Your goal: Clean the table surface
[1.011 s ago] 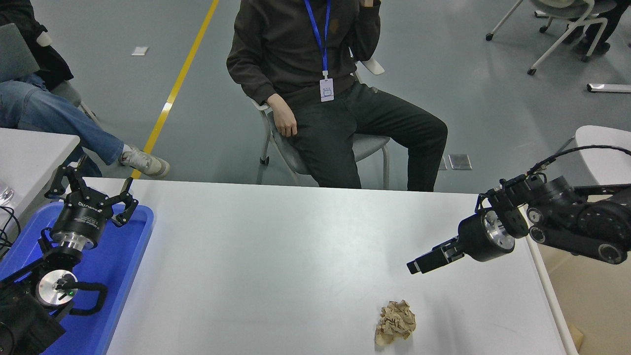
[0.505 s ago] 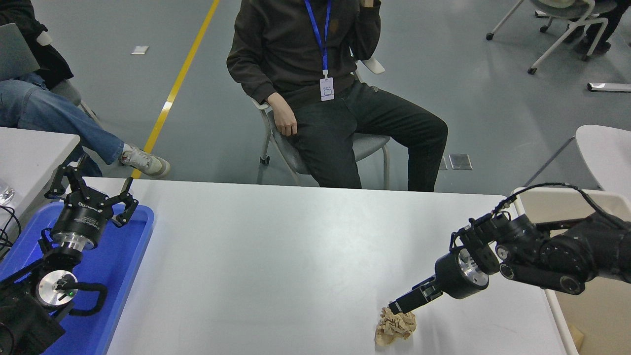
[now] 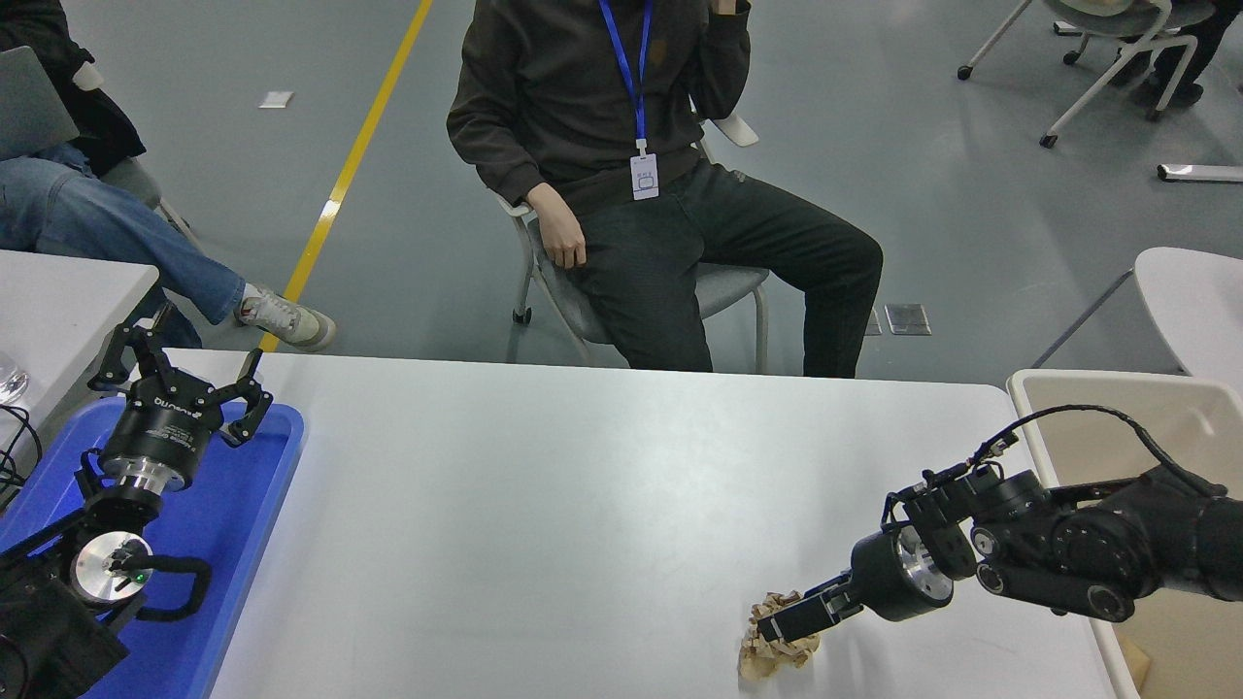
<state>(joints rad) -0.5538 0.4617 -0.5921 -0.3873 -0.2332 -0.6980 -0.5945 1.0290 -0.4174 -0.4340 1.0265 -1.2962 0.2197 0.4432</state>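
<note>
The table surface (image 3: 544,505) is a wide white-grey top filling the lower half of the view. A crumpled brown paper wad (image 3: 769,662) lies on it near the front right. My right gripper (image 3: 774,626) reaches in from the right edge, angled down to the left, and its open fingers are at the wad. It has not closed on the paper yet. My left gripper (image 3: 180,377) is parked at the lower left, pointing away over a blue tray (image 3: 248,544), open and holding nothing.
A white-rimmed beige bin (image 3: 1097,403) stands just off the table's right end, behind my right arm. A person (image 3: 602,146) sits on a chair beyond the far edge. A smaller white table (image 3: 58,301) with a glass (image 3: 8,381) is at the left.
My right arm has swung down and toward the front, going from above the table's right part to the paper wad. The left arm has not moved.
</note>
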